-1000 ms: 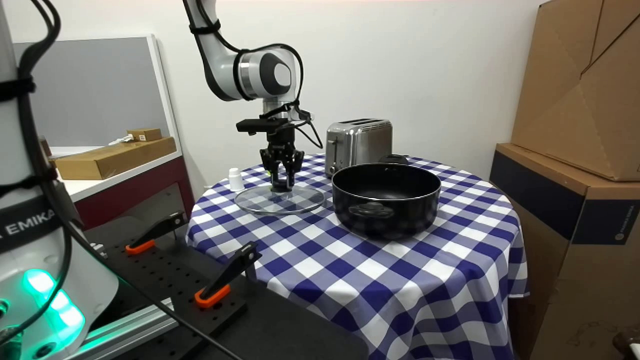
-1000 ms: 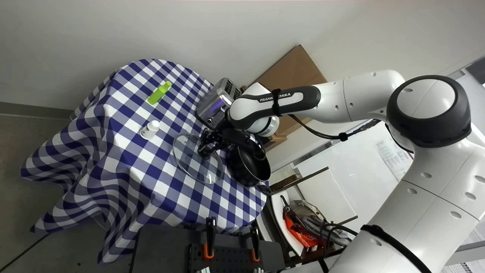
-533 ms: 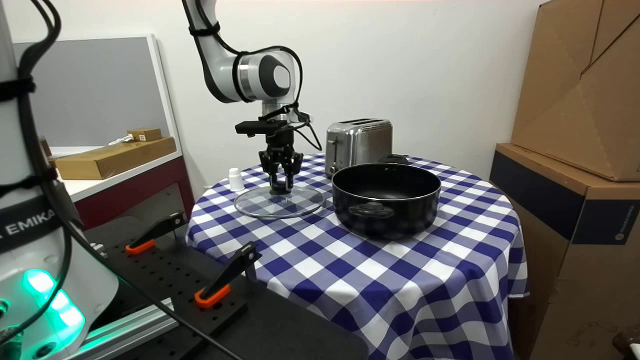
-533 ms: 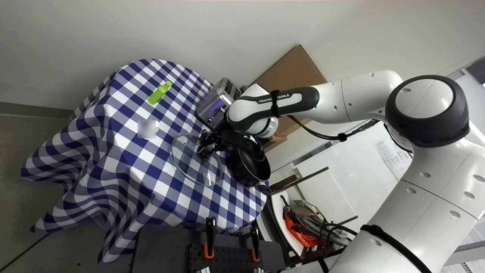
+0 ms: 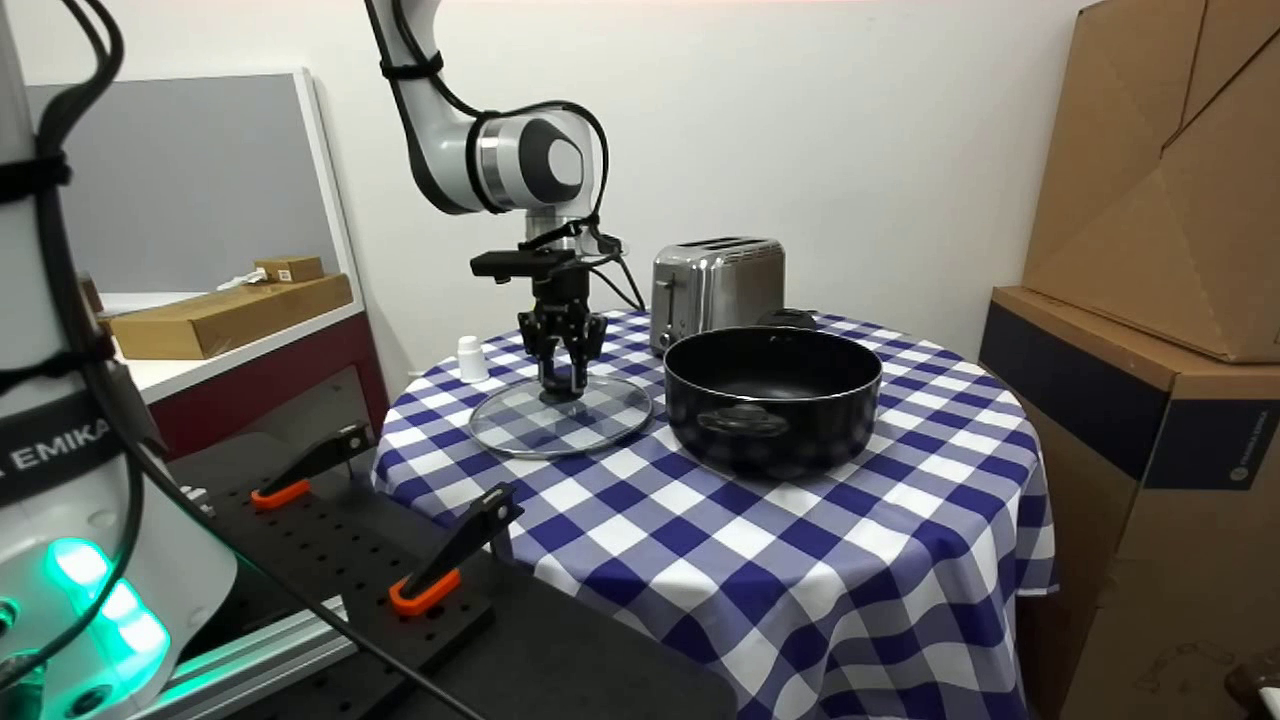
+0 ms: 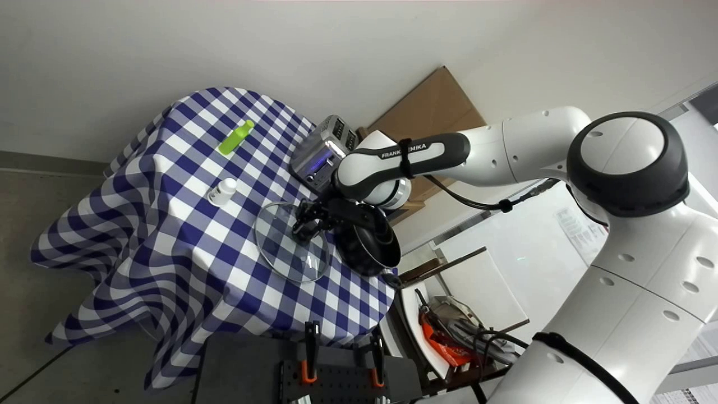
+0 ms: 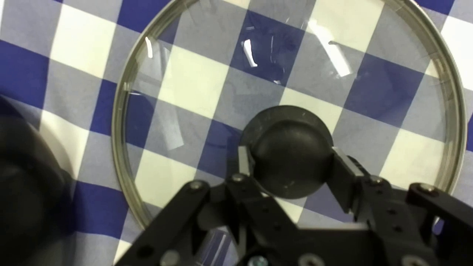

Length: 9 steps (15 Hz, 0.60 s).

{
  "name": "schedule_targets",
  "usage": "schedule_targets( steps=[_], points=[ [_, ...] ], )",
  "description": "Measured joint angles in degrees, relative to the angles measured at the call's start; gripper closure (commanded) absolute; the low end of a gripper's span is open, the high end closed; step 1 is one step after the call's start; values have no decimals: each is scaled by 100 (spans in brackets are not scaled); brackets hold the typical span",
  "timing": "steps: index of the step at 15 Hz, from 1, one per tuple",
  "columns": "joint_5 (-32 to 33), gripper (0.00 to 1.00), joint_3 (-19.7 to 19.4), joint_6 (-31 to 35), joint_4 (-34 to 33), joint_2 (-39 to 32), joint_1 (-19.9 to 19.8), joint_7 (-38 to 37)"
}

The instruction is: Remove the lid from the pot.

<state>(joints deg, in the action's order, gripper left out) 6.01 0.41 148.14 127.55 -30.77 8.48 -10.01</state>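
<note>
1. Your cloth-covered round table [image 5: 720,540], checked in blue and white, shows in both exterior views.
2. On your jointed white-and-black arm [image 6: 622,148] you can read "FRANK" and "EMIKA", split by a black strap [image 6: 405,158], in an exterior view; its white base [image 5: 100,540] reads "EMIKA" in an exterior view, above lit green lamps [image 5: 120,602].
3. Large brown cardboard boxes [image 5: 1160,200] stand stacked beside the table; writing on the lower one's dark-blue patch [image 5: 1210,445] is too small to read.
4. A wide, low, round black pot [image 5: 770,420] stands open-topped on the table, whole to you in an exterior view. Elsewhere your arm's end partly covers it, and your wrist view catches a blurred dark curve of it at the edge.
5. A boxy silver metal toaster [image 5: 715,290] with two slots stands near the pot.
6. The round, see-through glass lid [image 7: 258,92] is off the pot, just beside it, over the table; you cannot tell whether its whole edge touches down.
7. Your black two-fingered gripper [image 7: 293,159] is half open around the lid's dark round knob [image 7: 292,151], a finger at each side; only your wrist view shows that plainly.
8. A lime-green, bottle-shaped thing [image 6: 234,138] stands on the table, plain to you in an exterior view alone.
9. A small white bottle [image 6: 222,192] stands near the lid in both exterior views, its markings too small for you to read.
</note>
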Motion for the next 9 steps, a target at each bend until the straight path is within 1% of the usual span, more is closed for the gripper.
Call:
schedule_targets(
  steps=[3, 6, 9],
  points=[
    [-32, 0, 15, -12, 16, 15, -42, 36],
    [-404, 0, 242, -10, 134, 222, -229, 278],
    [-1098, 0, 573, -220, 347, 695, -520, 567]
  ],
)
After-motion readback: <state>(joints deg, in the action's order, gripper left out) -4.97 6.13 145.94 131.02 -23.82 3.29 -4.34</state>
